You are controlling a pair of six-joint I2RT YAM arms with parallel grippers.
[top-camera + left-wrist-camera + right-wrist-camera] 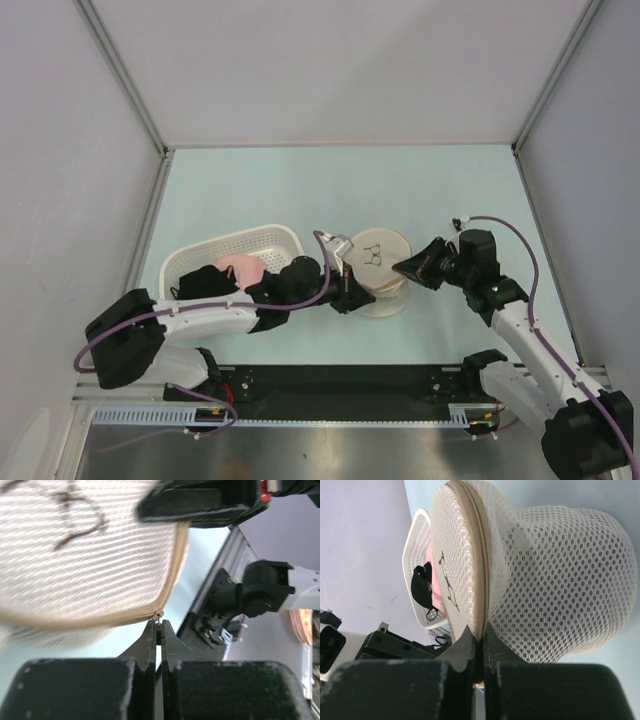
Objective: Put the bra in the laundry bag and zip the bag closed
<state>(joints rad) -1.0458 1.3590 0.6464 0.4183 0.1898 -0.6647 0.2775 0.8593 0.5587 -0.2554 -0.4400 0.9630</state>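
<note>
Held up about midway between the desk's (300, 190) left and right edges, closer to the near edge than the far one: the laundry bag (380, 262), round, cream mesh, clamshell form.

- Orientation: being round, it shows no long axis. The dome bearing the dark logo (375, 252) faces up and the plainer dome hangs beneath it, above the desk. The tan zip (479, 565) circles the rim between the two halves and reads as joined along the stretch seen from the right wrist. What the bag holds does not show through the mesh.
- Left gripper (158, 630): at the bag's near-left rim, fingers pressed together and pinching the zip pull (158, 616), where the tan tape comes to a corner.
- Right gripper (477, 636): at the bag's right rim, farther back than the left one, fingers pressed together with the zip seam nipped between their tips. A line between the two grippers slants from near-left to far-right.
- White perforated basket (270, 237): just left of the bag, toward the left edge, partly under the left arm. It holds a pink garment (240, 268) and, beside it, a black item (422, 587) with a thin loop, which I cannot identify.
</note>
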